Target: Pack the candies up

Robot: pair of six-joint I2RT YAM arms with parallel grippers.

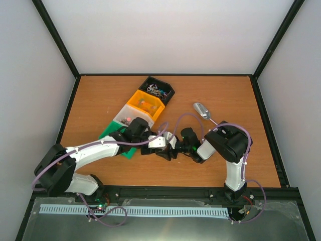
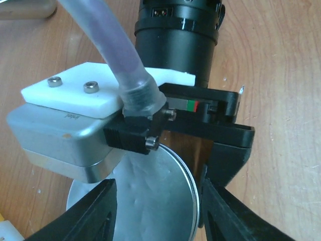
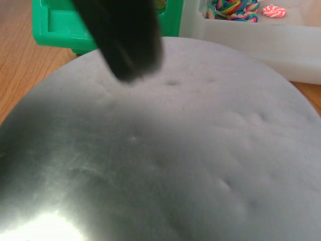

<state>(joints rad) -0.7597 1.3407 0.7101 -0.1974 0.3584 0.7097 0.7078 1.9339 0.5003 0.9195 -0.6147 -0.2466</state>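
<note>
A round silver jar lid [image 3: 165,150] fills the right wrist view and hides my right gripper's fingers there. In the left wrist view the lid [image 2: 155,201] lies under my left gripper [image 2: 158,183]; its jaws stand apart, one finger [image 2: 88,211] overlapping the lid, the other [image 2: 225,211] at its rim. My right gripper [image 1: 168,148] meets the left one [image 1: 149,145] at mid table. Candies show in the white bin [image 3: 251,40]: rainbow twists [image 3: 233,7] and a pink swirl [image 3: 273,10]. More candies [image 1: 155,91] lie in the black bin.
A diagonal row of bins stands behind the grippers: black [image 1: 168,86], orange [image 1: 135,99], white [image 1: 120,114], green [image 1: 109,131]. The green bin also shows in the right wrist view [image 3: 55,30]. A shiny metal scoop [image 1: 202,110] lies to the right.
</note>
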